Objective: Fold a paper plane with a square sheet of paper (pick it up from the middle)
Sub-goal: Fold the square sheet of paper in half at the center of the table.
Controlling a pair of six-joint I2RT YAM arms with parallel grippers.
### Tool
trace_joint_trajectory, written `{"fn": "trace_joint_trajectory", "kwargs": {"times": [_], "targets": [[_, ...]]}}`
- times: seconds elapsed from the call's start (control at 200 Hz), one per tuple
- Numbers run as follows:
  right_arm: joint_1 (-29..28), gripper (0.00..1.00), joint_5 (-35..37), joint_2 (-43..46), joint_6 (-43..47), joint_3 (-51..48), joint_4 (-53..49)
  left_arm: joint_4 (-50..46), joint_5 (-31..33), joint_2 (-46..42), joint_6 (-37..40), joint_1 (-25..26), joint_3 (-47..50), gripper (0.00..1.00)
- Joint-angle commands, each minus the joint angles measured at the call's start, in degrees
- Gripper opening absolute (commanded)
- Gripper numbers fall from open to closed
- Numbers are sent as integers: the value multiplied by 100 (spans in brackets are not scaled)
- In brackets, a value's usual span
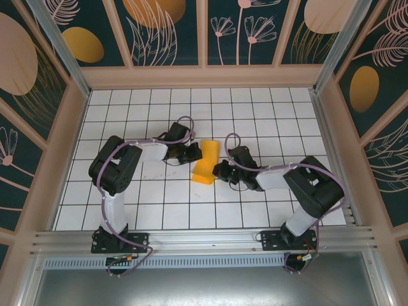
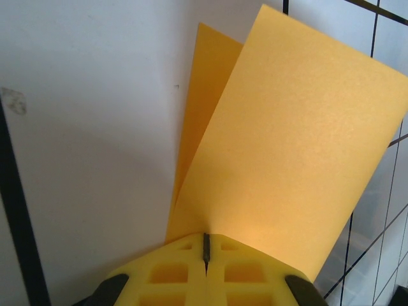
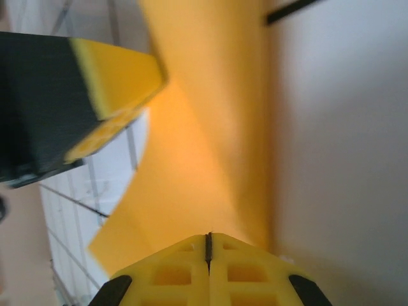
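Note:
The square sheet of paper (image 1: 206,164), plain orange-yellow, is bent over on itself at the middle of the white grid table (image 1: 159,210). My left gripper (image 1: 193,155) is shut on its left edge. In the left wrist view the sheet (image 2: 287,140) fans out in two layers from the closed yellow jaws of that gripper (image 2: 205,245). My right gripper (image 1: 220,171) is shut on the opposite edge. The right wrist view has the curved sheet (image 3: 204,153) rising from the closed gripper (image 3: 208,245), with a left fingertip (image 3: 115,76) beyond. The paper plane is out of view.
Wood-framed walls with dark leaf-pattern panels (image 1: 172,32) close the table at the back and both sides. An aluminium rail (image 1: 204,241) carrying both arm bases runs along the near edge. White tiles lie open around the arms.

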State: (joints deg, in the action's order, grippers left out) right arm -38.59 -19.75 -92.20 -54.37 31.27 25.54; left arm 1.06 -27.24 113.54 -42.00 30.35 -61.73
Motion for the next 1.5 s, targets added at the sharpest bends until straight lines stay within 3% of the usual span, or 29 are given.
{"fn": "trace_joint_trajectory", "kwargs": {"times": [0.0,0.425,0.696,1.176,1.496], "targets": [[-179,0,-96,237,70,143,184,-449,272,420,134,41,83,0],[-257,0,-57,-506,-305,-410,641,-449,255,413,157,36,83,0],[-372,0,104,188,-70,-30,-30,-459,255,416,148,39,74,0],[-597,0,164,-454,-254,-147,-53,-466,246,409,165,37,83,0],[-668,0,144,124,-136,26,-164,-475,237,414,161,41,82,0]]}}
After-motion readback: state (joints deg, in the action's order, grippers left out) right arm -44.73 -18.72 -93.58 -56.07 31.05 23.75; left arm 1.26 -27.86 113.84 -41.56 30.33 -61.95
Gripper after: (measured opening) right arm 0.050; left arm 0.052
